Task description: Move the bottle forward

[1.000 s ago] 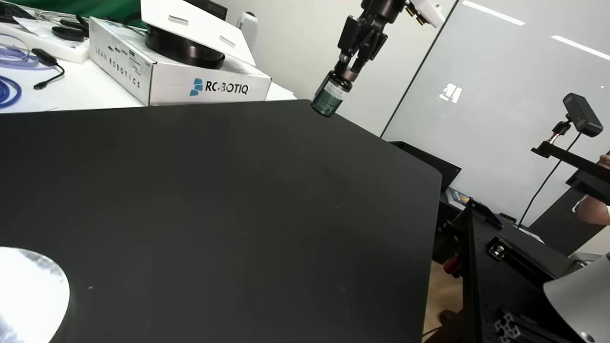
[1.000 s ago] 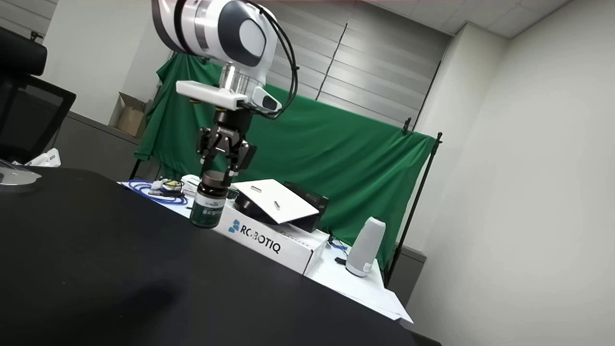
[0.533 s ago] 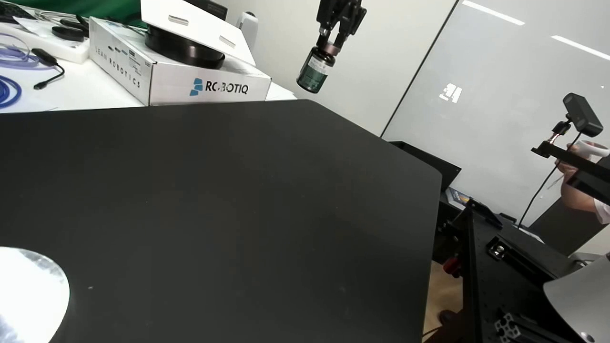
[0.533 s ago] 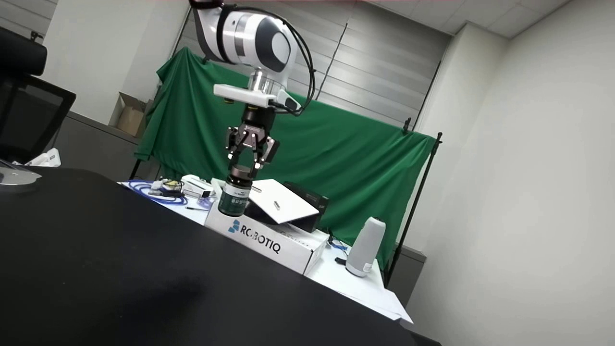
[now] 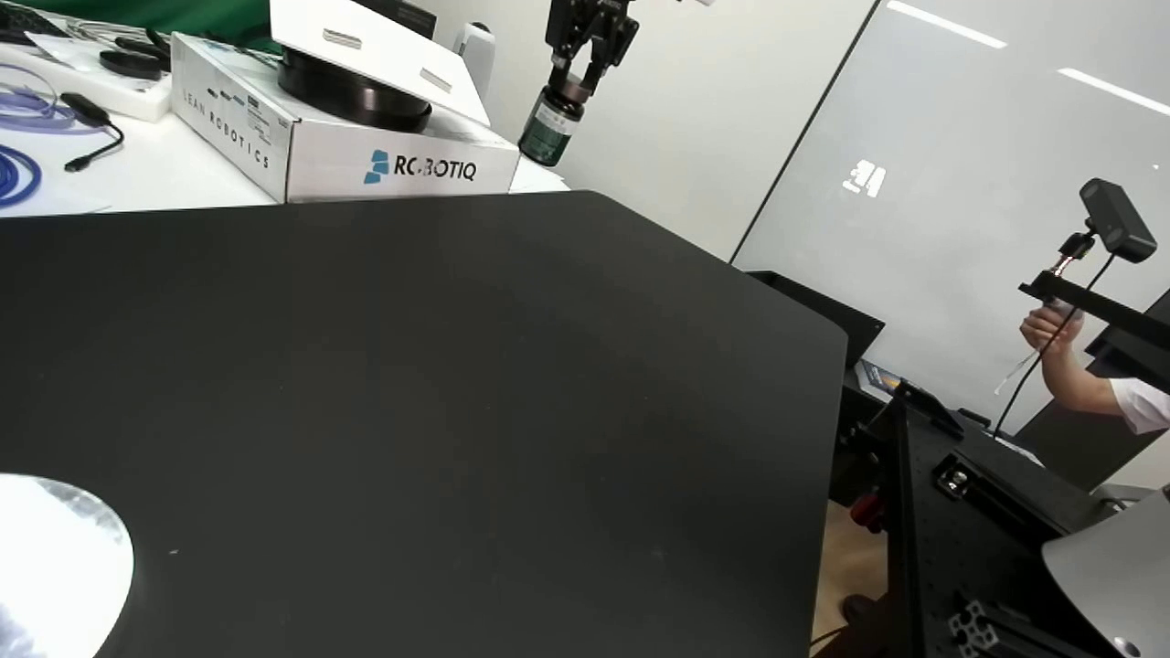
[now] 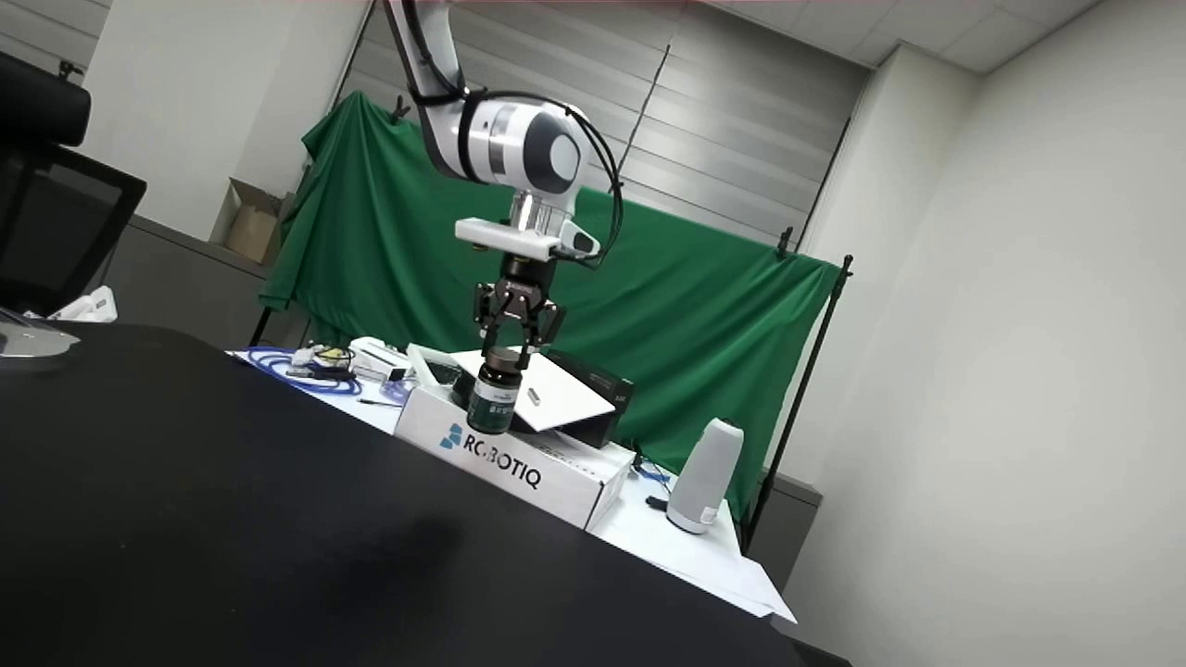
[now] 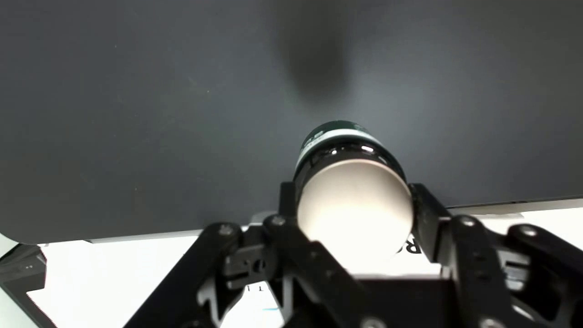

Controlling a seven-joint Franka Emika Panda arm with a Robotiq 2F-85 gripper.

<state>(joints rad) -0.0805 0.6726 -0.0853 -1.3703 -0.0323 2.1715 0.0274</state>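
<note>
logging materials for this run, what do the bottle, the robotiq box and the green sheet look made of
The bottle: glossy glass or hard plastic; bright highlights on its dark shoulder in the wrist view fit either.
The Robotiq box: probably smooth printed cardboard, judging by its flat panels and crisp edges.
The green sheet: likely matt cloth, as it hangs in soft folds.

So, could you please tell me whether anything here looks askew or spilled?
The white panel looks askew: it lies over a black round object on the Robotiq box, its edges out of line with the box's. No spill shows.
</note>
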